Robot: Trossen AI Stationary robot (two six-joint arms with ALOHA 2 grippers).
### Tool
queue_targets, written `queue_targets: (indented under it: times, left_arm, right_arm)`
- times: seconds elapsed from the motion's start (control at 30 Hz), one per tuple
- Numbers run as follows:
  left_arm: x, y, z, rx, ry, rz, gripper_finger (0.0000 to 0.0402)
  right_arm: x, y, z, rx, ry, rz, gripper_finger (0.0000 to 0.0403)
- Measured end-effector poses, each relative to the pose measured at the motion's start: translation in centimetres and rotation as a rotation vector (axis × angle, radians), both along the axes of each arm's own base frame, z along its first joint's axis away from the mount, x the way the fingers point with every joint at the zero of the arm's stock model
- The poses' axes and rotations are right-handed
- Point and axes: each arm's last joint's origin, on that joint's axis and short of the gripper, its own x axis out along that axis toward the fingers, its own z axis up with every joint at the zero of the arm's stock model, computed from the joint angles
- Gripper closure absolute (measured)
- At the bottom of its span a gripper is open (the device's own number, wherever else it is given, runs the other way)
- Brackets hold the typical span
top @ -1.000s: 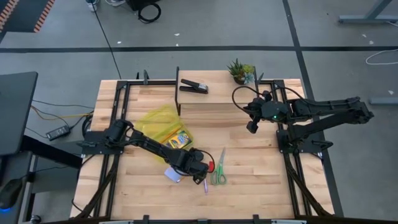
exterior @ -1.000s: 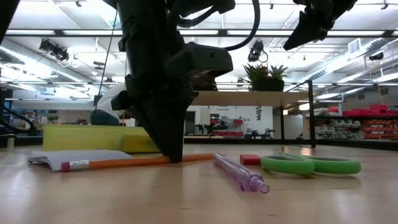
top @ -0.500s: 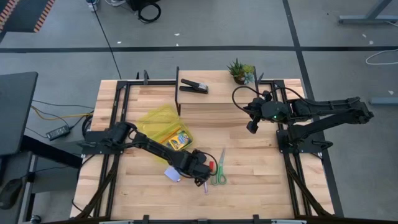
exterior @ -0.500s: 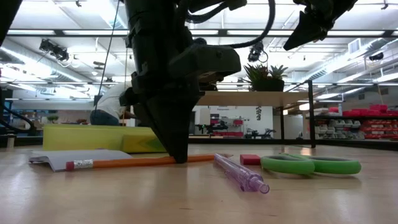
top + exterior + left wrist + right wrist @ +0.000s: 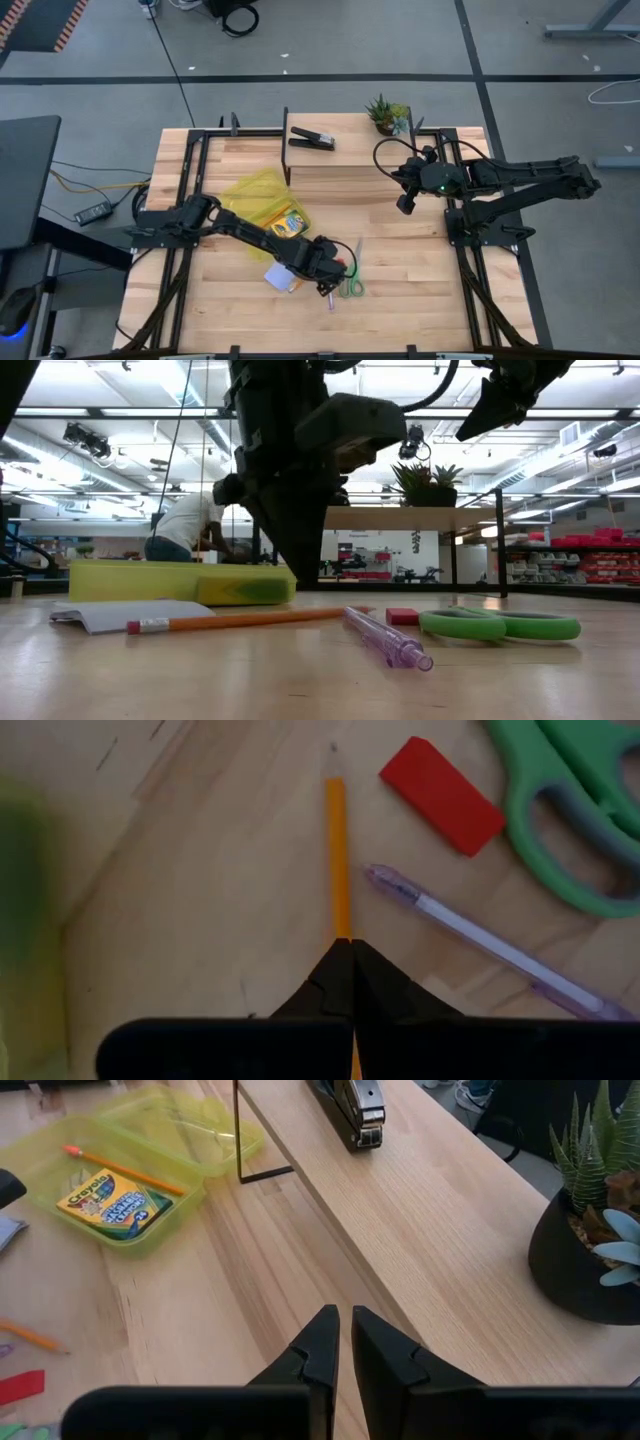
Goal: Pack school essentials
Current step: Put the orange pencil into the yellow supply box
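Left gripper (image 5: 343,955), fingers shut above the orange pencil (image 5: 337,855), which lies on the table beside the pink pen (image 5: 470,935), red eraser (image 5: 441,794) and green scissors (image 5: 565,810). Right gripper (image 5: 405,203), fingers nearly together, hovers near the raised shelf (image 5: 420,1220).

Wood table (image 5: 400,270) w/ black rails along both sides. On it, near the front: an orange pencil (image 5: 235,620) lying flat, its eraser end over a pale paper pad (image 5: 110,613). Next to the pencil tip lies a see-through purple pen (image 5: 385,639), then a small red eraser (image 5: 441,795), then green scissors (image 5: 500,624). All lie close together. More to the back-left sits a yellow-green tray (image 5: 140,1140) w/ a crayon box (image 5: 115,1205) & another pencil (image 5: 125,1170) in it. At the back is a raised wood shelf (image 5: 430,1250). On it lie a black stapler (image 5: 312,139) & a small plant pot (image 5: 386,115).
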Motion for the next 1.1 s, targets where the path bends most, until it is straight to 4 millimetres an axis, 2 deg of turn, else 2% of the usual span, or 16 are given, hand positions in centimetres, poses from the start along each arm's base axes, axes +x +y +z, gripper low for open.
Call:
queue_targets:
  times: [0.17, 0.23, 0.37, 0.53, 0.63, 0.9, 1.1]
  left_arm:
    - [0.0, -0.1, 1.0, -0.023, 0.027, 0.001, 0.0399]
    - [-0.1, -0.5, 1.6, -0.021, 0.036, -0.006, 0.0386]
    - [-0.4, -1.9, 2.6, -0.03, 0.02, -0.024, 0.0332]
    - [-1.2, -3.3, 2.4, -0.11, 0.077, 0.018, 0.0256]
    - [-1.7, -3.8, 2.1, -0.114, 0.114, 0.054, 0.023]
    - [-2.5, -5.3, -0.2, -0.11, 0.23, 0.039, 0.024]
    - [-3.0, -6.4, -1.2, -0.104, 0.265, 0.02, 0.0246]
  right_arm:
    - [0.0, 0.0, 0.0, -0.002, 0.001, 0.001, 0.0364]
    - [0.0, 0.0, 0.0, -0.003, 0.003, 0.003, 0.0364]
    - [0.0, 0.0, 0.0, -0.005, 0.004, 0.004, 0.0364]
    - [0.0, 0.0, 0.0, -0.005, 0.004, 0.004, 0.0364]
    - [0.0, 0.0, 0.0, -0.005, 0.004, 0.004, 0.0364]
    - [0.0, 0.0, 0.0, -0.004, 0.0, 0.004, 0.0364]
    - [0.0, 0.0, 0.0, -0.004, 0.002, 0.004, 0.0364]
